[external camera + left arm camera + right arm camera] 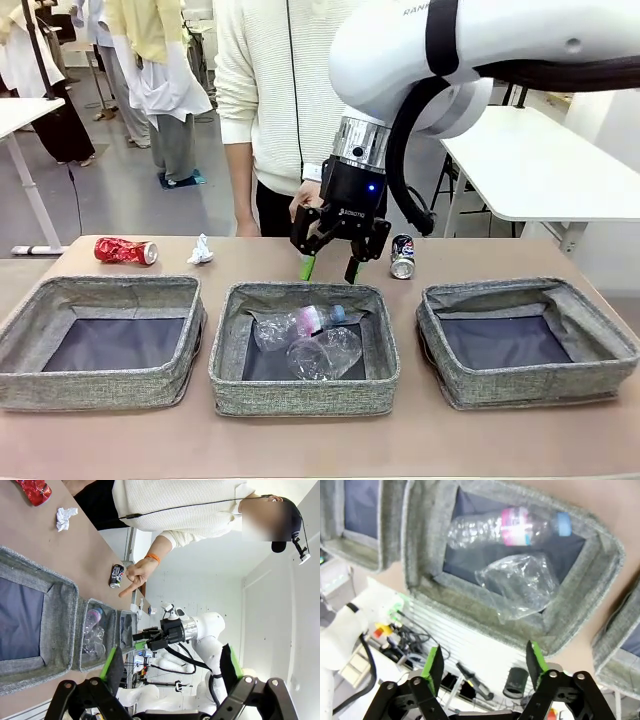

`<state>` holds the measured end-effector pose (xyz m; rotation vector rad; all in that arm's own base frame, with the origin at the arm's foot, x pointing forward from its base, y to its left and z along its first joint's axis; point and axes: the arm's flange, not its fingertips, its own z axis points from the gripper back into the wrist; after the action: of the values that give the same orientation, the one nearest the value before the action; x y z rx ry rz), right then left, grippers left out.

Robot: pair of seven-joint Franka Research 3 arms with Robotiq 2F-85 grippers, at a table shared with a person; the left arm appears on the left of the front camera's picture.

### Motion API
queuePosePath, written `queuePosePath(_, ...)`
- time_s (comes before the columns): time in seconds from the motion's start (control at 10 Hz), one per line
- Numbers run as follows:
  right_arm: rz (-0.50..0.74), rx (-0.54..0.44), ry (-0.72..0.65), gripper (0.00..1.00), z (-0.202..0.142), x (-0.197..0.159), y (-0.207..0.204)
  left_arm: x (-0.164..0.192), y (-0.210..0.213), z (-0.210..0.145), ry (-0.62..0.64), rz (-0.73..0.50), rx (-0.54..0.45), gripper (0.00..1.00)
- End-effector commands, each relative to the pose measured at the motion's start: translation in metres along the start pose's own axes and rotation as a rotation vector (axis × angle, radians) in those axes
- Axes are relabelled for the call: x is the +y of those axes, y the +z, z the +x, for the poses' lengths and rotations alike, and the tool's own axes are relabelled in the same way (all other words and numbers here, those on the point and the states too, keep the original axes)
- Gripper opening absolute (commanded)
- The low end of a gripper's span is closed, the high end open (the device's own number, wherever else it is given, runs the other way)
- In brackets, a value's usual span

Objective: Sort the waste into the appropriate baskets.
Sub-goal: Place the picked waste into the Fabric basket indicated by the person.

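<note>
Hovering above the middle basket [300, 392], your right gripper [329, 268] has its jaws apart with nothing between them; the right wrist view shows the same empty gap. The clear plastic bottle [312, 320] and the clear plastic cup [328, 355] lie inside this basket, touching each other. I judge that the plastic is finished, and that the step now is to leave the basket cleanly and go for the next piece.

Lift straight up first, so the fingertips do not catch the soft rim. The dark can [402, 257] is on the table [300, 440], just behind the gap between the middle basket and the right basket [520, 395]. It is the nearest piece for this arm and seems to lie on its side, so close the pads across its round body or it may roll. The person's hand [137, 575] points close to it; keep clear of those fingers when you come down.

The crushed red can [126, 251] and the crumpled paper [201, 250] wait behind the left basket [100, 390], nearer your left gripper [170, 667], which is wide open and empty.
</note>
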<state>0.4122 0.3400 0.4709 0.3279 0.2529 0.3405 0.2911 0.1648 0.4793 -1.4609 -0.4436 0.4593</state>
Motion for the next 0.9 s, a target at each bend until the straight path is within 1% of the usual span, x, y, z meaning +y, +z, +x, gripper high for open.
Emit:
queuePosePath(0.0, 0.090, 0.027, 0.040, 1.00, 0.000, -0.006, 0.007, -0.003, 0.002, -0.003, 0.007, 0.009, 0.011, 1.00)
queuePosePath(0.2, 0.181, 0.054, 0.077, 1.00, 0.000, -0.010, 0.009, -0.003, 0.002, -0.003, 0.007, 0.009, 0.011, 1.00)
queuePosePath(0.3, 0.372, 0.106, 0.170, 1.00, -0.002, -0.021, 0.019, -0.003, 0.002, -0.003, 0.007, 0.009, 0.011, 1.00)
queuePosePath(0.4, 0.574, 0.139, 0.239, 1.00, -0.008, -0.041, 0.035, -0.003, 0.002, -0.003, 0.007, 0.009, 0.011, 1.00)
queuePosePath(0.5, 0.676, 0.105, 0.218, 1.00, -0.020, -0.069, 0.054, -0.003, 0.002, -0.003, 0.007, 0.009, 0.011, 1.00)
queuePosePath(0.6, 0.723, -0.044, 0.090, 1.00, -0.044, -0.104, 0.079, -0.003, 0.002, -0.003, 0.007, 0.009, 0.011, 1.00)
queuePosePath(0.7, 0.733, -0.234, -0.075, 1.00, -0.071, -0.136, 0.101, -0.003, 0.002, -0.003, 0.007, 0.009, 0.011, 1.00)
queuePosePath(0.8, 0.786, -0.393, -0.129, 1.00, -0.101, -0.167, 0.119, -0.003, 0.002, -0.003, 0.007, 0.009, 0.011, 1.00)
